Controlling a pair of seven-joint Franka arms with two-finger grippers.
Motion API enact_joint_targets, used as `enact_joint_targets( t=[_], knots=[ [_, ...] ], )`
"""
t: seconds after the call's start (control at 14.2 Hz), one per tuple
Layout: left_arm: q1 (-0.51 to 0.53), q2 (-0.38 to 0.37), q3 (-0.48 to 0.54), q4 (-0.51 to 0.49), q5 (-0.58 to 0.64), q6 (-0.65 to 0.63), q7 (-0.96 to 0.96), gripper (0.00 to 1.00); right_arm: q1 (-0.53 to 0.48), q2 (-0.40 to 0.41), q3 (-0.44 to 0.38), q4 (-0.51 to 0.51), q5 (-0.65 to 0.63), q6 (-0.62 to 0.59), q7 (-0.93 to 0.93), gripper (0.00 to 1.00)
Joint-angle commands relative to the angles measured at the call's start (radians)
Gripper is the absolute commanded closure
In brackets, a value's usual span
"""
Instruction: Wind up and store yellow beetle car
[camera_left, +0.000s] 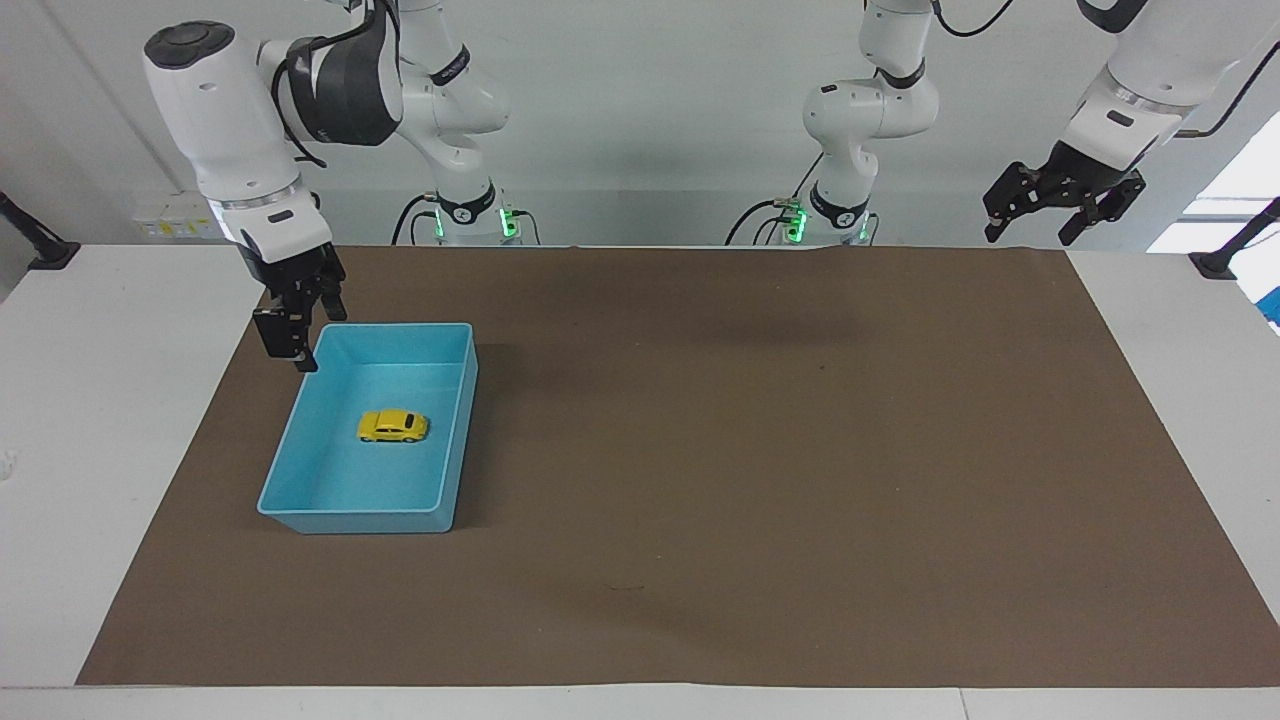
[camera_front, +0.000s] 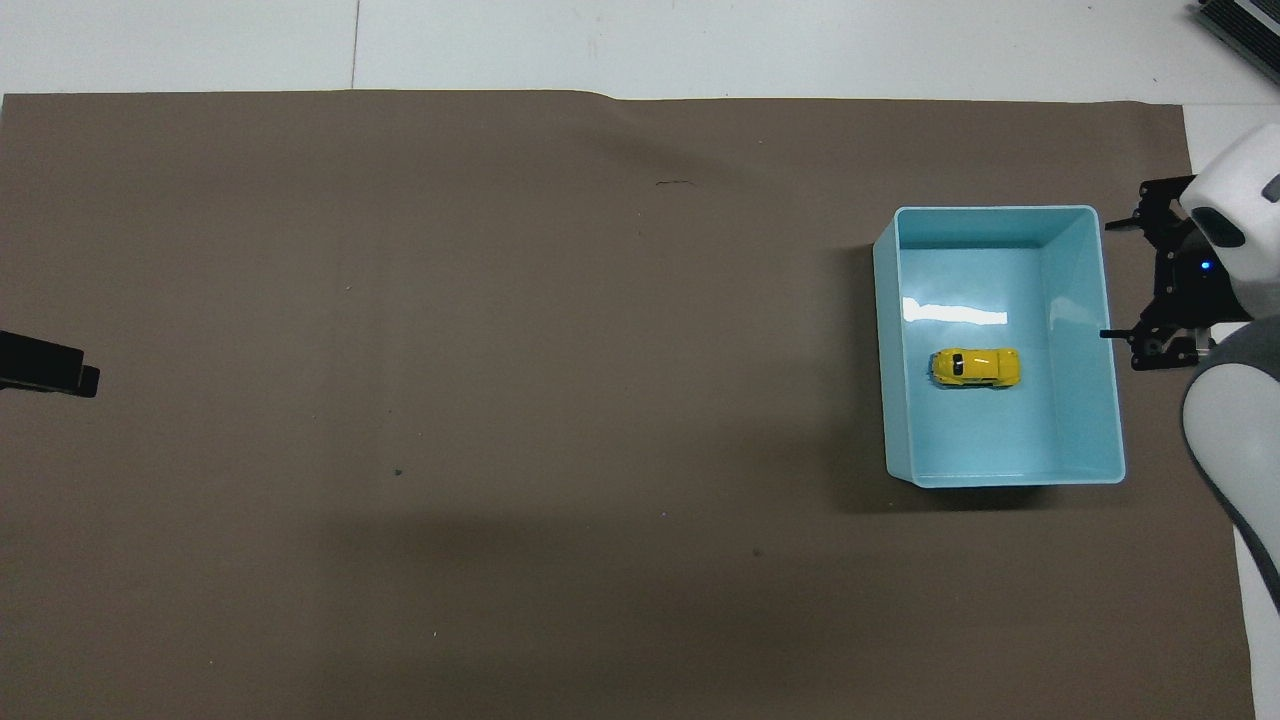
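Car (camera_left: 393, 426), yellow, sits upright on its wheels inside the blue bin (camera_left: 455, 440), near the middle, at the right arm's end of the brown mat (camera_left: 760, 450). Right gripper (camera_left: 290, 335) hangs empty, jaws open, over the bin's outer side. Left gripper (camera_left: 1062, 197) waits raised above its own end, jaws open and empty.

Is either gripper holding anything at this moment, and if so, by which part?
Nothing is held. The yellow beetle car lies loose in the blue bin. The right gripper hangs open by the bin's outer side; the left gripper waits open, raised.
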Motion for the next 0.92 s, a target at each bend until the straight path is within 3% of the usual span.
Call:
enact_joint_targets(
  t=[0.0, 0.35, 0.56, 0.85],
  knots=[
    [0.007, -0.025, -0.002, -0.023, -0.006, -0.002, -0.002, 0.0, -0.004, -0.004, 0.008, -0.005, -0.005, -0.008, 0.017, 0.0],
    [0.007, -0.025, -0.002, -0.023, -0.006, -0.002, -0.002, 0.0, -0.004, -0.014, 0.003, 0.022, 0.015, -0.01, 0.033, 0.0],
    [0.007, -0.025, -0.002, -0.023, -0.006, -0.002, -0.002, 0.0, -0.005, -0.025, -0.004, 0.09, 0.015, -0.088, 0.166, 0.0],
    [0.007, -0.025, -0.002, -0.023, -0.006, -0.002, -0.002, 0.0, -0.005, -0.03, 0.0, 0.099, 0.014, -0.143, 0.357, 0.0]
  ],
)
